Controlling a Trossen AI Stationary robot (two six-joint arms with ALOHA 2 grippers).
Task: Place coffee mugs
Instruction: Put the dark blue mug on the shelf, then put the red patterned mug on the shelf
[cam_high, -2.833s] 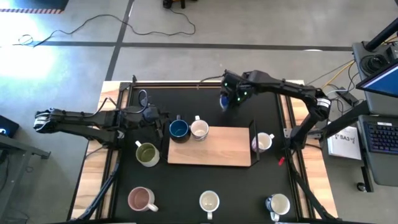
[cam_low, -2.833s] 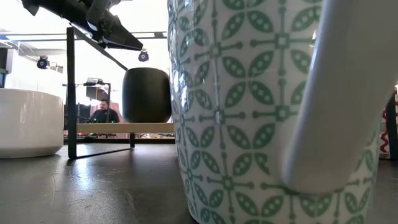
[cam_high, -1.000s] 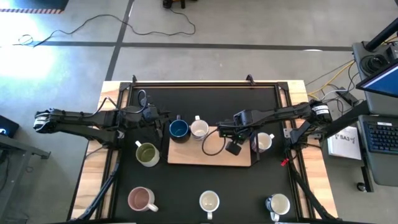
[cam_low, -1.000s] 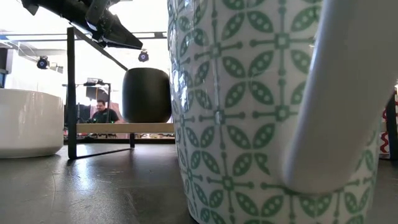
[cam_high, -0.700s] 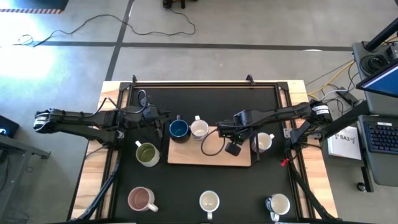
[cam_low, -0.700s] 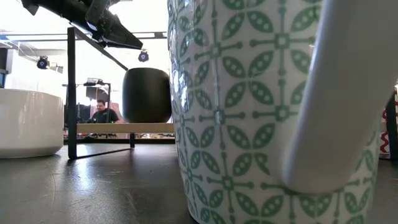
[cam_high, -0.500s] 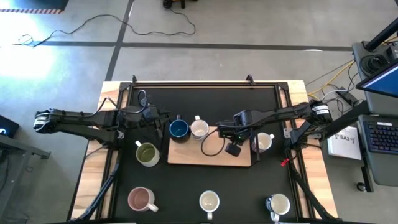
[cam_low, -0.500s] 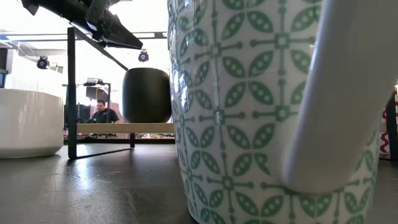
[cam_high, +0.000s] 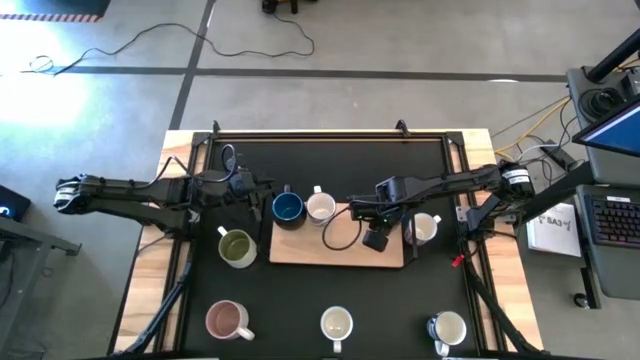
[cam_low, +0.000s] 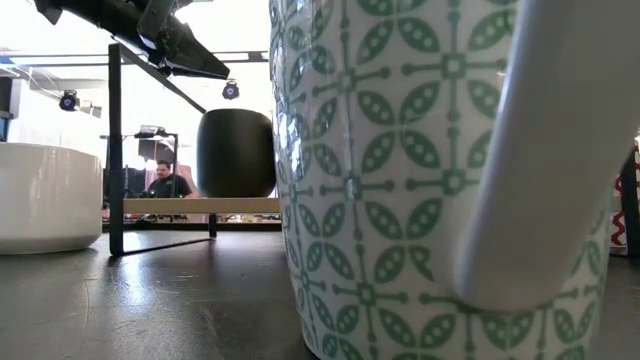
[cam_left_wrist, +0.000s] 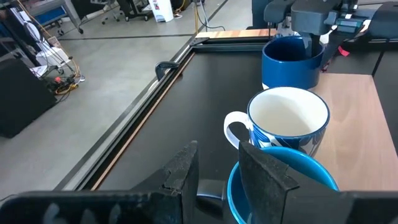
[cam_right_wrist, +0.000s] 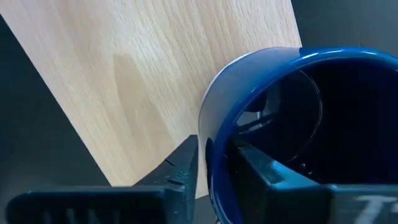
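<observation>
High view: right gripper (cam_high: 372, 228) low over the flat rectangular light wooden board (cam_high: 300, 248), near its middle. Right wrist view: clamped on the wall of a dark blue glazed ceramic mug (cam_right_wrist: 292, 124), one finger outside the rim, the other inside, board grain close behind. Left wrist view: same mug upright at the far end of a row over the board, resting or just lifted not clear. Nearest in that row, a bright blue ceramic mug (cam_left_wrist: 283, 186); next, just beside it, a white mug with blue pattern (cam_left_wrist: 289, 121). Left gripper (cam_left_wrist: 217, 171) at the bright blue mug's rim, by the board's left end; gripping or not cannot be told. Off the board on the black table (cam_high: 330, 165): olive green mug (cam_high: 237, 247) to the left, pale mug (cam_high: 422, 228) to the right. Along the near edge, well apart: pink mug (cam_high: 226, 320), white mug (cam_high: 336, 324), shiny-sided mug (cam_high: 448, 328).
</observation>
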